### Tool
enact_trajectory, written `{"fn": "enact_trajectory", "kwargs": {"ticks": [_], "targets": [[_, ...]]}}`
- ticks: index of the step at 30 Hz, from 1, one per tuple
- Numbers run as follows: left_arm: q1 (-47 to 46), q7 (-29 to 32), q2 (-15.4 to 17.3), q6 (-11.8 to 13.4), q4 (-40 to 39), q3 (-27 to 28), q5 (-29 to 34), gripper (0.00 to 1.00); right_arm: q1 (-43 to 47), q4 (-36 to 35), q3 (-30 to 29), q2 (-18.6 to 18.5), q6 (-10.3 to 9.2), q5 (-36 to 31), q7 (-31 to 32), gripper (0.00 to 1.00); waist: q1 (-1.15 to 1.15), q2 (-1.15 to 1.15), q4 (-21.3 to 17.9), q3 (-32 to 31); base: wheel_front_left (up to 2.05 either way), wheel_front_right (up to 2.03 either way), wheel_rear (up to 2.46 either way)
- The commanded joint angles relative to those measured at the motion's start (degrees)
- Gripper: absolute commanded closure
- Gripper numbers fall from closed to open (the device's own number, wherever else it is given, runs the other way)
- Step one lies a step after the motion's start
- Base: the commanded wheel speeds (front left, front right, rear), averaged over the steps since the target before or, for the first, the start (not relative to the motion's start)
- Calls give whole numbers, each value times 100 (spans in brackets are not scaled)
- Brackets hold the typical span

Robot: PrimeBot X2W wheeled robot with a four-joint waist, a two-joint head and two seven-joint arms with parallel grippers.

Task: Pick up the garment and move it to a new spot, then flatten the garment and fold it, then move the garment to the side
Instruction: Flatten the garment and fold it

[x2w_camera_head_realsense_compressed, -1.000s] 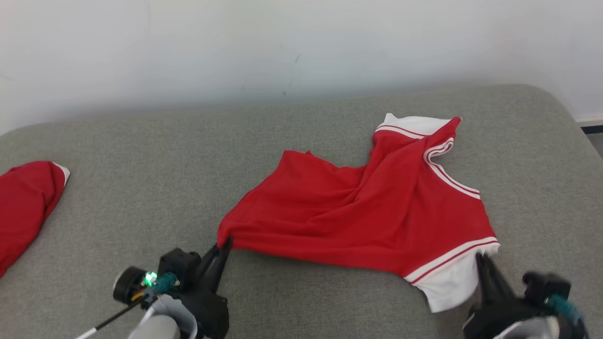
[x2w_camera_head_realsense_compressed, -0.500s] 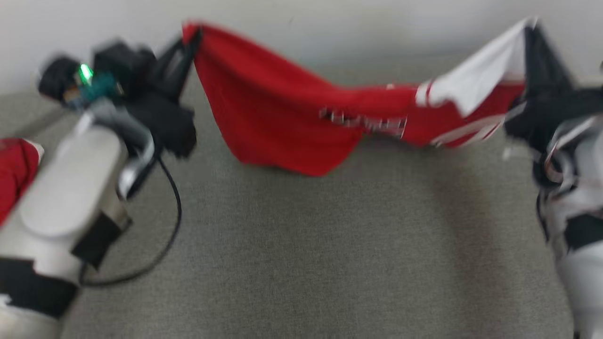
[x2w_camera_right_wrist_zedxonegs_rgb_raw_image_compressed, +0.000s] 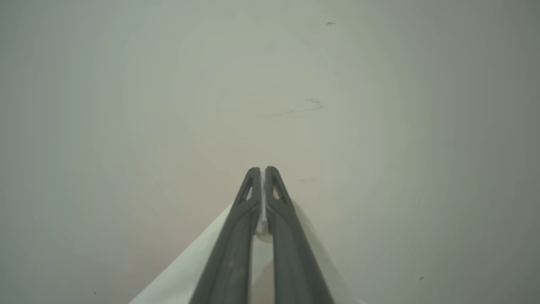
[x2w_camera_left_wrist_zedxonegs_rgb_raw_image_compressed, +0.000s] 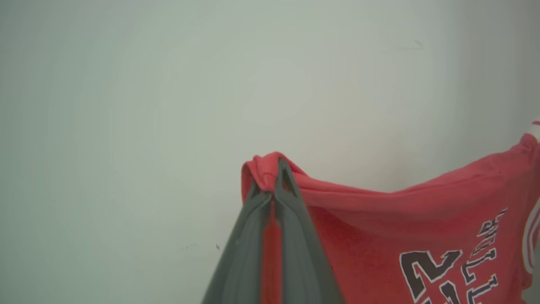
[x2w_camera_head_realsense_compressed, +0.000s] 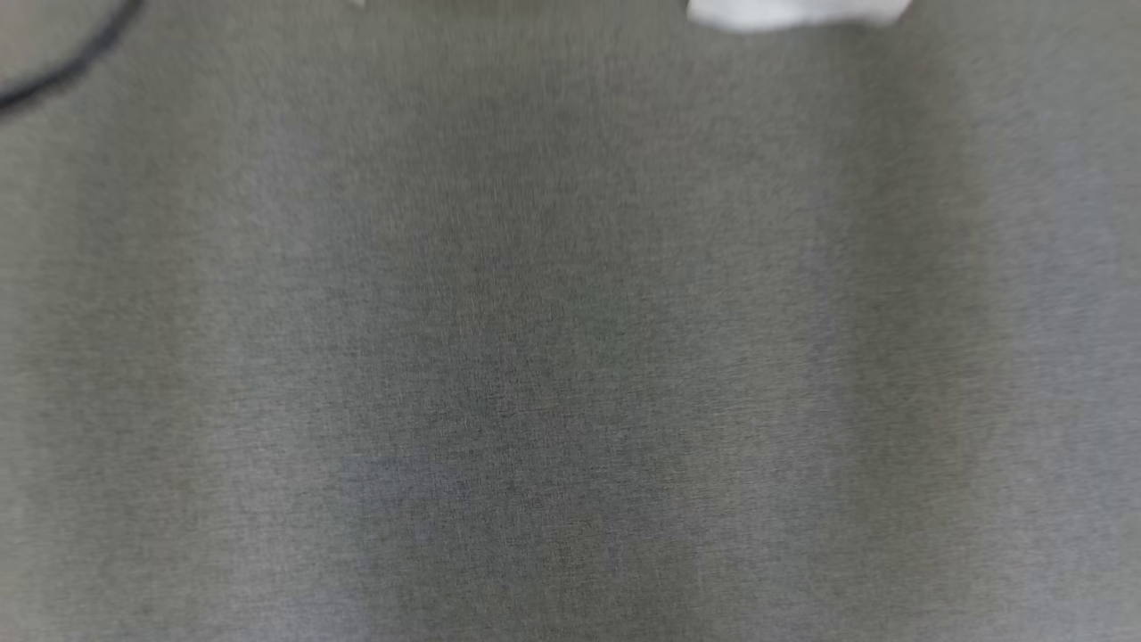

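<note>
Your left gripper (x2w_camera_left_wrist_zedxonegs_rgb_raw_image_compressed: pixel 275 171) has its two dark fingers pressed together on a bunched corner of the red garment (x2w_camera_left_wrist_zedxonegs_rgb_raw_image_compressed: pixel 392 219). The cloth folds over the fingertips and hangs away to the right of that wrist view, with its printed number facing the camera. Your right gripper (x2w_camera_right_wrist_zedxonegs_rgb_raw_image_compressed: pixel 261 173) is likewise pinched closed, with a thin layer of white cloth (x2w_camera_right_wrist_zedxonegs_rgb_raw_image_compressed: pixel 190 274) caught between the fingers and falling off below and to the left. I take that for the garment's white part, though I can't confirm it from that wrist. Both wrist cameras look at the pale wall (x2w_camera_right_wrist_zedxonegs_rgb_raw_image_compressed: pixel 126 84), so the arms seem to be raised, with the garment hanging between them in the air rather than lying down. Holding two well-separated corners like this lets the cloth's own weight pull it open, which suits laying it flat at a new spot. In the blurred head view the grey cushion (x2w_camera_head_realsense_compressed: pixel 570 357) spreads below you. A sliver of white (x2w_camera_head_realsense_compressed: pixel 793 12) at the top edge is probably the garment's lowest hanging part, and a dark cable (x2w_camera_head_realsense_compressed: pixel 53 76) crosses the upper left.
</note>
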Motion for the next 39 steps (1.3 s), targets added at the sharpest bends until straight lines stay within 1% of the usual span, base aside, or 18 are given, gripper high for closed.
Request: {"fn": "enact_trajectory", "kwargs": {"ticks": [1, 5, 11, 15, 19, 21, 27, 29, 30, 31, 34, 37, 39], "targets": [[-362, -36, -24, 15, 179, -27, -69, 100, -418, 179, 85, -31, 5, -183, -15, 100, -2, -2, 42, 634, 0, 0, 0], [-1052, -47, -84, 14, 541, -189, -136, 100, -1324, 672, 162, -39, 5, -543, -92, 100, -2, -2, 27, 748, 0, 0, 0], [-1867, -93, -107, 14, 961, -459, -211, 100, -2224, 1400, 176, 76, 5, -967, -282, 100, -2, -2, -66, 883, 0, 0, 0], [-2191, -163, -177, 14, 1199, -653, -299, 100, -2559, 1792, 149, 142, 5, -1130, -461, 100, -2, -2, -91, 956, 0, 0, 0], [-2274, -284, -221, 14, 1365, -841, -423, 100, -2698, 2059, 234, 231, 5, -1252, -606, 100, -2, -2, -106, 1039, 0, 0, 0], [-2252, -250, -221, 14, 1397, -925, -448, 100, -2701, 2104, 226, 239, 5, -1239, -651, 100, -2, -2, -108, 1063, 0, 0, 0], [-2124, -460, -128, 14, 1473, -1146, -706, 100, -2469, 2212, 366, 369, 5, -1075, -864, 100, -2, -2, -194, 1219, 0, 0, 0], [-1961, -597, -88, 14, 1394, -1239, -825, 100, -2304, 2117, 459, 423, 5, -896, -963, 100, -2, -2, -201, 1225, 0, 0, 0], [-1870, -767, -43, 14, 1309, -1299, -855, 100, -2161, 2079, 524, 438, 5, -840, -1003, 100, -2, -2, -214, 1187, 0, 0, 0], [-1724, -815, 1, 14, 1185, -1447, -872, 100, -2005, 2032, 612, 444, 5, -746, -997, 100, -2, -2, -224, 1143, 0, 0, 0], [-1229, -1063, 270, 15, 846, -1722, -975, 100, -1446, 1781, 827, 440, 5, -356, -1038, 100, -2, -2, -271, 922, 0, 0, 0], [-557, -1241, 453, 14, 547, -1800, -1208, 100, -705, 1435, 1058, 369, 5, 62, -1035, 100, -2, -2, -256, 643, 0, 0, 0], [-57, -1317, 544, 14, 353, -1701, -1367, 100, -114, 1124, 1202, 265, 5, 337, -1036, 100, -2, -2, -227, 447, 0, 0, 0]]}}
